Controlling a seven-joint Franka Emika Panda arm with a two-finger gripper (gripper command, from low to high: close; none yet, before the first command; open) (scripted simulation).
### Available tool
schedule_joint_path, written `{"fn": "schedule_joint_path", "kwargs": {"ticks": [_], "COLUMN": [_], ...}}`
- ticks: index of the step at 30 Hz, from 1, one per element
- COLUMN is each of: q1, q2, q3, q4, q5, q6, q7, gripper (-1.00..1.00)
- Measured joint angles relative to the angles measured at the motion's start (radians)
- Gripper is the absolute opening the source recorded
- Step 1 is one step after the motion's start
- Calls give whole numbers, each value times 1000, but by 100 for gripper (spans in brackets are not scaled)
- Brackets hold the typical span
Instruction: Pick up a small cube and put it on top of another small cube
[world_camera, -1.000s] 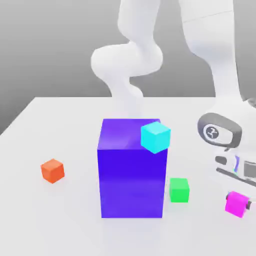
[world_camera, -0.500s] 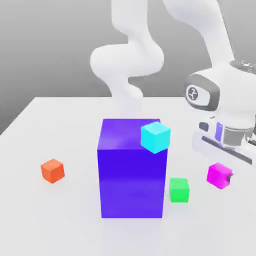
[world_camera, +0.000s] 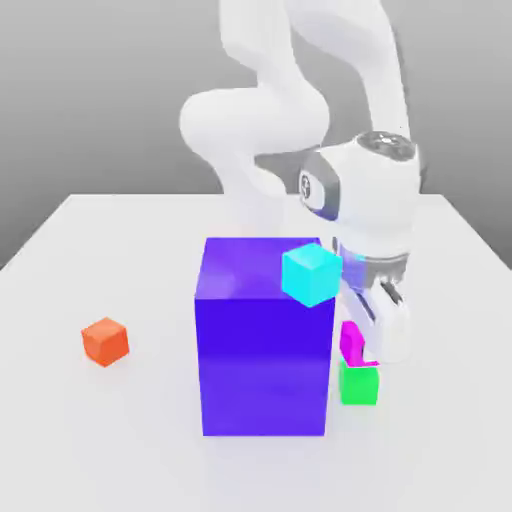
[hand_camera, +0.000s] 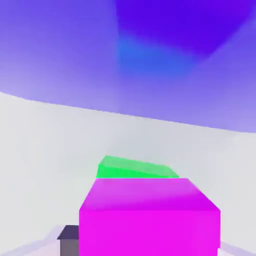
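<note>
Magenta cube (world_camera: 351, 342) sits right-centre, just above the green cube (world_camera: 358, 384) beside the purple block (world_camera: 262, 335), pincer (world_camera: 372, 335) around it, grip state unclear; looks light, rigid, slick, best taken on opposite flat faces.

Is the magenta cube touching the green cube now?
Not touching. In the exterior view the magenta cube is just above the green cube, and the hand view shows a gap between them.
</note>
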Motion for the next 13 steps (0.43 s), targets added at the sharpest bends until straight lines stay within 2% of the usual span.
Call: {"fn": "schedule_joint_path", "kwargs": {"ticks": [6,9,13], "q1": [5,34,65], "q2": [0,-89,-232], "q3": [0,-4,-24], "q4": [0,-4,-10], "q5": [4,81,130], "q6": [-1,-85,-221], "q7": [-3,-56,-89], "gripper": [100,100,100]}}
